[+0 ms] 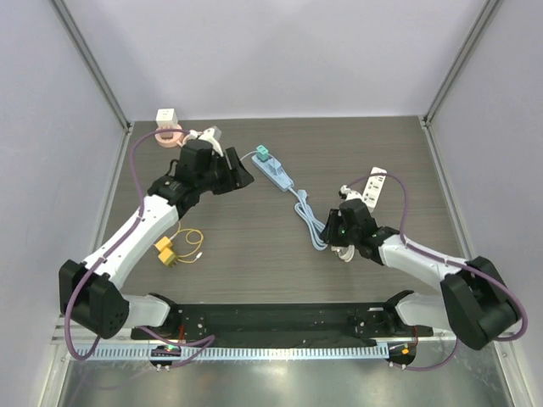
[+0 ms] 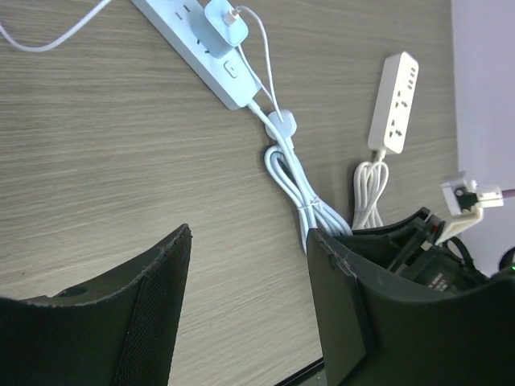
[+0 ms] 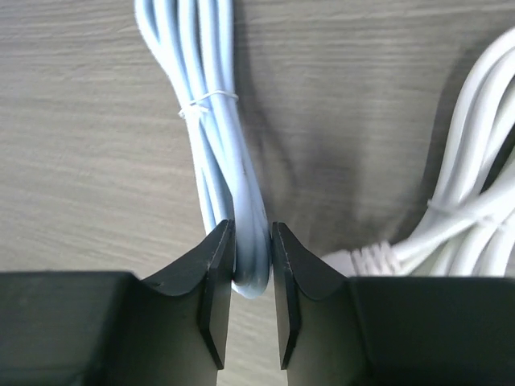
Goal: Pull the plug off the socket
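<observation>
Right hand (image 3: 251, 235) low, pinching blue cable bundle (image 3: 221, 121); left hand (image 2: 249, 237) hovers open

We find the table (image 1: 254, 263) bare across the near middle, between the two arms, and again on the far side right of the plug (image 1: 264, 153). Left of the blue power strip (image 1: 278, 176), the left gripper (image 2: 249, 237) stands open and crowds that side. On the right, the bundled cord (image 1: 310, 222), the right gripper (image 3: 253, 229) pinching it, and the white power strip (image 1: 376, 187) bar passage. Near left lie small yellow pieces (image 1: 166, 252).
</observation>
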You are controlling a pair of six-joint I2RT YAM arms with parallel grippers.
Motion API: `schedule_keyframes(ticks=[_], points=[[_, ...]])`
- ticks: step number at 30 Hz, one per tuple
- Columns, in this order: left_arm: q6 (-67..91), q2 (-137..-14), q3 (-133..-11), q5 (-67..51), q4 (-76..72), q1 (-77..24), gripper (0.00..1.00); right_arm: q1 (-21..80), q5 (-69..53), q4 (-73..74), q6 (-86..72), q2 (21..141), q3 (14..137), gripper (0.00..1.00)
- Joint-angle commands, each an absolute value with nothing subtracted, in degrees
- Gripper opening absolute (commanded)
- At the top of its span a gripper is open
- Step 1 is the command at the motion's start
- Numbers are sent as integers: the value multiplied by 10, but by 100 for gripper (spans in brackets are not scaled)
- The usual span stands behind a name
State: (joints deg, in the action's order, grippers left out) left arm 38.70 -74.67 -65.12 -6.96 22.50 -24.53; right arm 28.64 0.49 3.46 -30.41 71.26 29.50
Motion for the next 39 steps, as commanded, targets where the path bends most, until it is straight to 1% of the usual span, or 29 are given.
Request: schedule_keyframes(ticks=[1,3,4,5,6,7,9,10,11,12,14,15,16,19,24,27,31,32,35,39], points=[[360,-764,-690,-18,263,-265,61,304,17,18,-323,664,274,31],[366,-773,-699,-12,272,-269,64,312,7,18,-328,657,262,32],[367,-779,-706,-9,275,-272,66,319,8,14,-329,654,258,34],[366,-790,-723,-4,286,-283,70,329,-16,8,-330,654,254,37],[364,-799,-737,12,292,-288,72,333,-23,4,-330,657,251,40],[362,-808,-750,18,300,-292,73,336,-29,3,-332,658,247,45],[360,-835,-792,33,329,-304,73,337,-39,3,-333,656,246,52],[361,-844,-802,44,344,-307,73,338,-40,4,-330,647,248,59],[369,-856,-828,46,352,-308,73,338,-37,9,-328,639,250,62],[373,-876,-840,44,359,-309,73,338,-20,15,-323,633,260,69],[378,-902,-868,39,376,-315,73,337,-3,49,-303,619,279,75],[379,-926,-894,37,381,-318,73,335,26,61,-294,617,303,80],[379,-937,-907,40,384,-321,73,334,54,69,-286,618,315,82],[391,-982,-950,52,396,-332,73,311,68,91,-250,635,366,83],[438,-1049,-1018,101,433,-347,71,264,26,85,-222,685,435,84],[467,-1090,-1054,111,443,-351,71,244,7,73,-211,735,476,84],[513,-1131,-1083,113,449,-351,71,233,-53,30,-223,789,467,84],[518,-1148,-1092,113,448,-351,71,234,-81,3,-229,794,459,84],[531,-1171,-1112,112,451,-351,71,234,-97,-88,-245,800,414,83],[538,-1214,-1154,116,459,-350,70,234,-104,-141,-246,811,374,77]])
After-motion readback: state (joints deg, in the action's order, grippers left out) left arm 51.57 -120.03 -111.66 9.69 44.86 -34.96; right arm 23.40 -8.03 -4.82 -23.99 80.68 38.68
